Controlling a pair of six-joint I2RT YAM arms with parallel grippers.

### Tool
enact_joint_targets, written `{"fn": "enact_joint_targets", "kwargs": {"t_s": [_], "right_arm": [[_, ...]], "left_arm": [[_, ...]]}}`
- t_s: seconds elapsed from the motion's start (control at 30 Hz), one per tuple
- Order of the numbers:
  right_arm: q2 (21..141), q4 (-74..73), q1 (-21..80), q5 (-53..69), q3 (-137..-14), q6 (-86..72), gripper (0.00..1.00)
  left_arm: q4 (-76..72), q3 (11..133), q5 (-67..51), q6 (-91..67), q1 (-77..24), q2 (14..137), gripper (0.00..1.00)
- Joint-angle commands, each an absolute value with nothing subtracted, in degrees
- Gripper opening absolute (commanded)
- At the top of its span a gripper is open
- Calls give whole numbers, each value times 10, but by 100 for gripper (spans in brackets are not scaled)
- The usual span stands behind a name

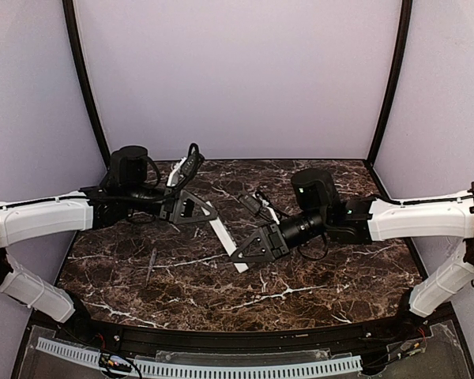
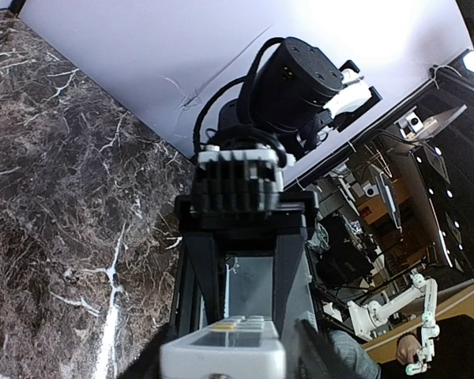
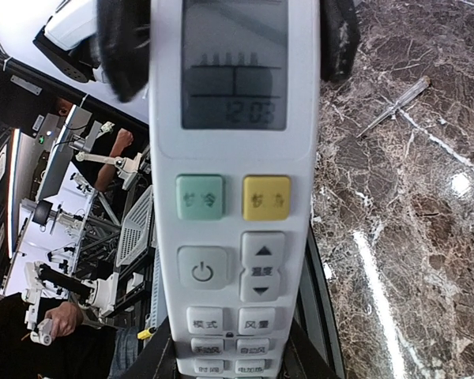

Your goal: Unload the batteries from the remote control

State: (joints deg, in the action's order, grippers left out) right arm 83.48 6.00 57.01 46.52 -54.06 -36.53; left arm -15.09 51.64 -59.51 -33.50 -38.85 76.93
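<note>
remote control (image 1: 225,238): hanging above worktop (image 1: 316,284), buttons facing right wrist camera
right gripper (image 1: 241,254): jaws clamping remote's sides
left gripper (image 1: 212,213): jaws flanking remote's end, grip unclear
grey stick (image 1: 151,264): lying apart, left
remote's back: hidden

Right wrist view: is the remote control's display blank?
No, the display of the remote control shows dark digits and bar segments on its grey screen.

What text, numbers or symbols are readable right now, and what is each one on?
"12:03", faint: display of the remote control.
"制冷", soft: green button.
"制热", soft: yellow button.
Power symbol: power button.
"温度": arrow key.
"模式", "风量": lower buttons.
The rows below are blurred but partly readable: "自动风", "电加热".
</note>
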Motion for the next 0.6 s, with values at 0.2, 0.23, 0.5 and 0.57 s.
{"fn": "enact_joint_targets", "kwargs": {"t_s": [0.2, 0.23, 0.5, 0.57], "right_arm": [[828, 58, 575, 440, -552, -355, 11], [828, 48, 575, 431, -555, -351, 17], [807, -20, 575, 349, -583, -317, 77], [798, -23, 575, 326, -582, -314, 84]], "left_arm": [[-130, 529, -580, -325, -397, 762, 9], [-121, 531, -570, -324, -398, 761, 3], [-39, 548, -461, -350, -397, 761, 0], [-32, 548, -435, -374, -397, 759, 0]]}}
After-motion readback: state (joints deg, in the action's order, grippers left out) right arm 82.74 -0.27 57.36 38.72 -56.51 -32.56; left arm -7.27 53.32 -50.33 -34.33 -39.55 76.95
